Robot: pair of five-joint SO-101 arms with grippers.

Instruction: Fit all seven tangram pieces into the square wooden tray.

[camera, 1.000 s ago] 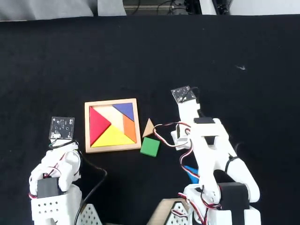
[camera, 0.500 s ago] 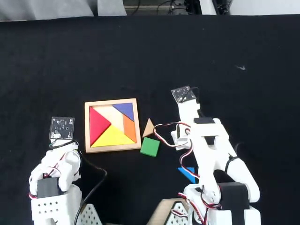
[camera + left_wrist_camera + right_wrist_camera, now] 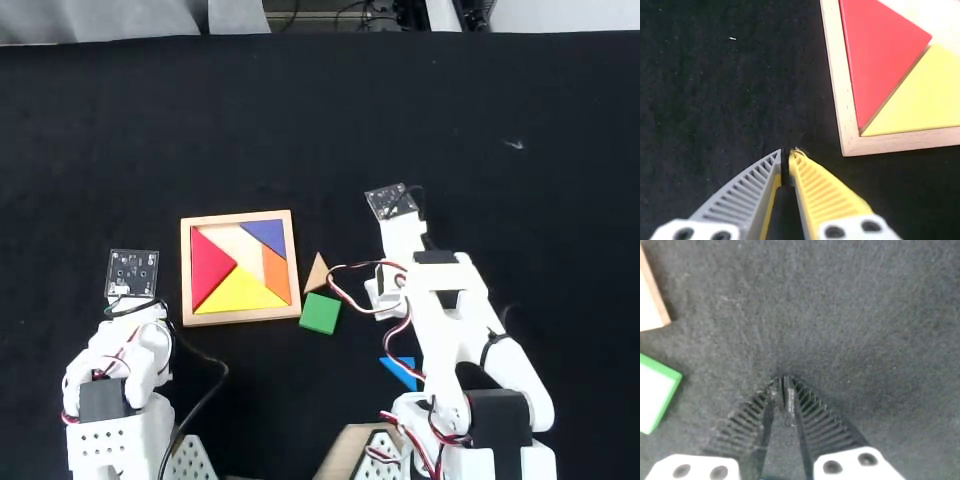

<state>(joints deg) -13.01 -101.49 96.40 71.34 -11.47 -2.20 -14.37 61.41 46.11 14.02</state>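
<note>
— Left to fit?

— Tan triangle (image 3: 317,272), green square (image 3: 320,313), blue triangle (image 3: 400,370). All loose on the black table (image 3: 300,130). First two lying close together, just beside the tray (image 3: 238,214) on the side toward the right arm (image 3: 440,320). Third lying near that arm's base, partly hidden under it.

— Already seated?

— Red triangle (image 3: 208,265), yellow triangle (image 3: 240,292), orange piece (image 3: 276,272), violet triangle (image 3: 264,235). Leaves bare pale floor by the far rim.

— Handling?

— Judged light, stiff and flat, probably painted wood. Smooth enough to skid if nudged, not fragile. Best pinched across two opposite edges of the square. For a triangle, better across its two short sides. Thin, so calls for a straight descent with the tips nearly grazing the table.

— Grippers?

— Left gripper (image 3: 788,154): pinched closed on nothing, poised over bare table just beside the tray corner by red and yellow. Right gripper (image 3: 783,382): likewise closed and carrying nothing, above the table with the green square off to one side. Must spread before any pick.
</note>
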